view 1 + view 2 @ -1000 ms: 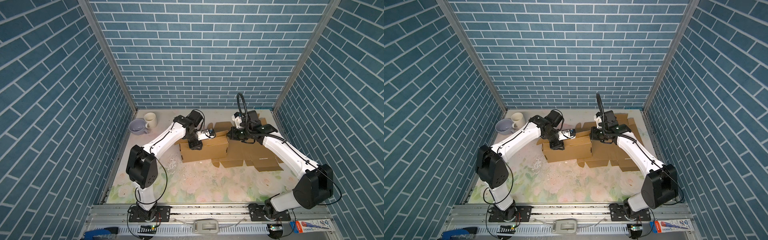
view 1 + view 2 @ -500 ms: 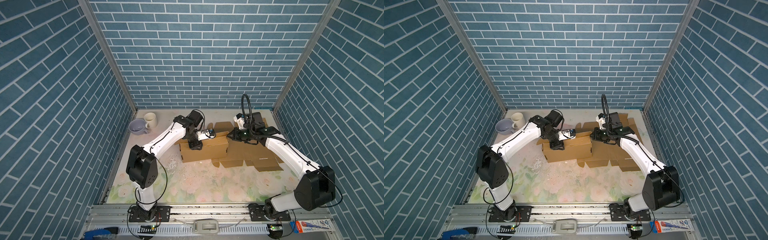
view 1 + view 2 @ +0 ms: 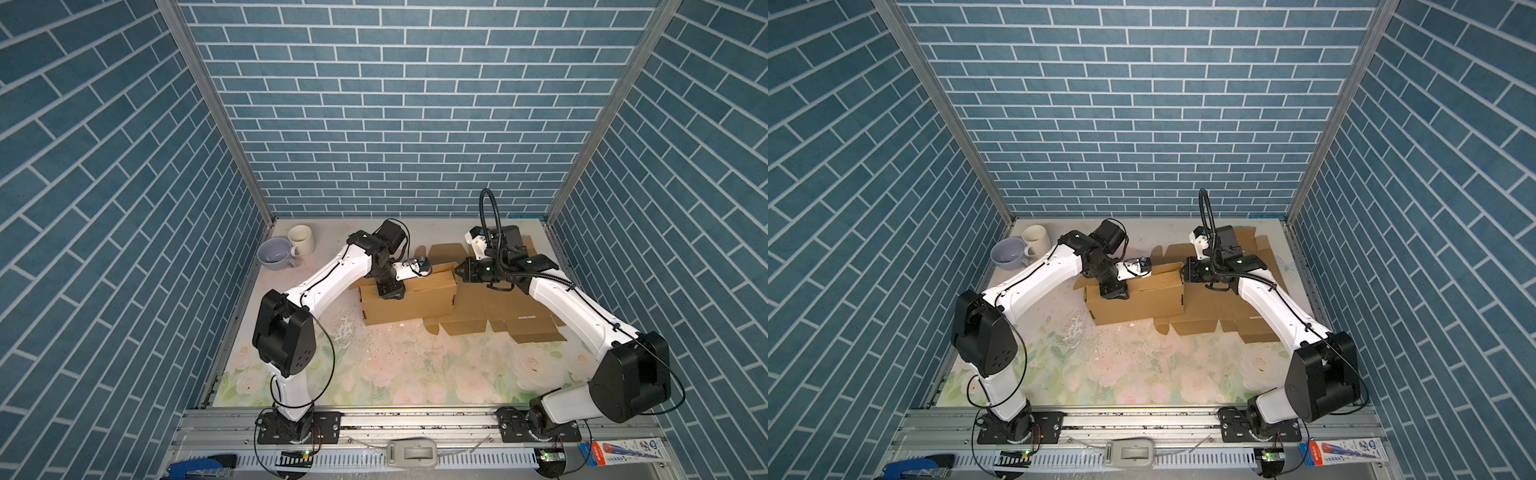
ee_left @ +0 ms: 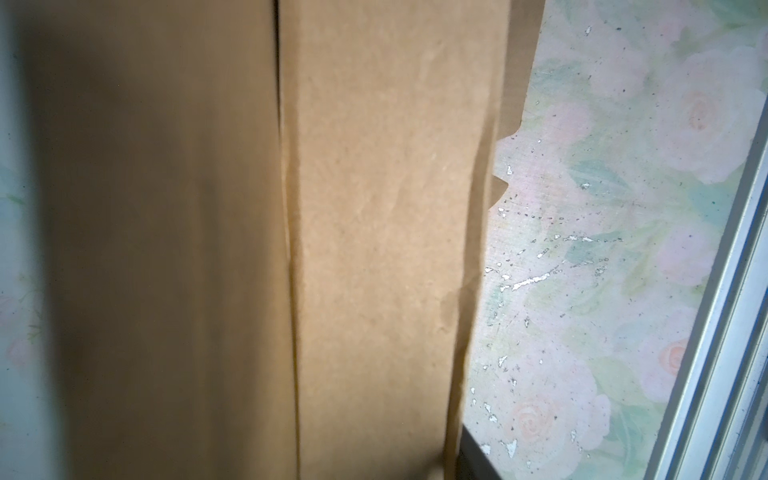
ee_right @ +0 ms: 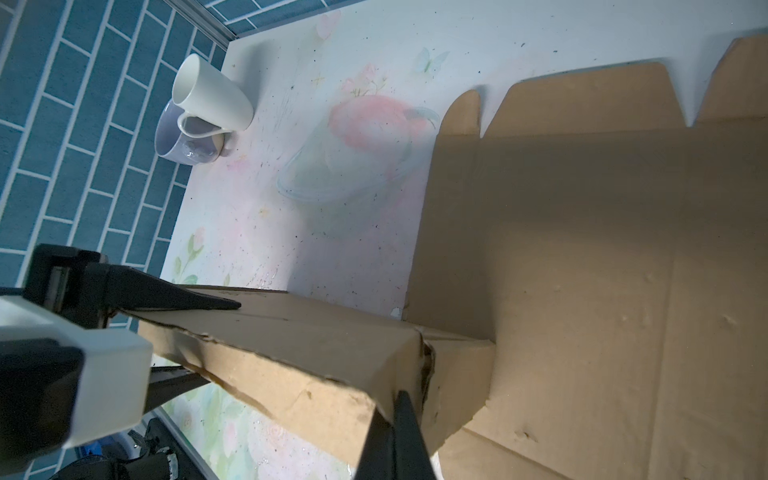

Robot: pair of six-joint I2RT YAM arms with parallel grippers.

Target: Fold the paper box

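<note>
Straddling the raised, doubled-over wall of the cardboard box (image 3: 424, 301) from above, the left gripper (image 3: 390, 292) clamps it, one finger on each face. The right gripper (image 3: 458, 272) is clenched on nothing, its tips against the wall's right end near the top corner. The box sits mid-table (image 3: 415, 365), its unfolded panels (image 3: 507, 307) lying flat to the right. A white mug (image 3: 301, 240) and a lavender cup (image 3: 272, 254) stand touching at the far left.
</note>
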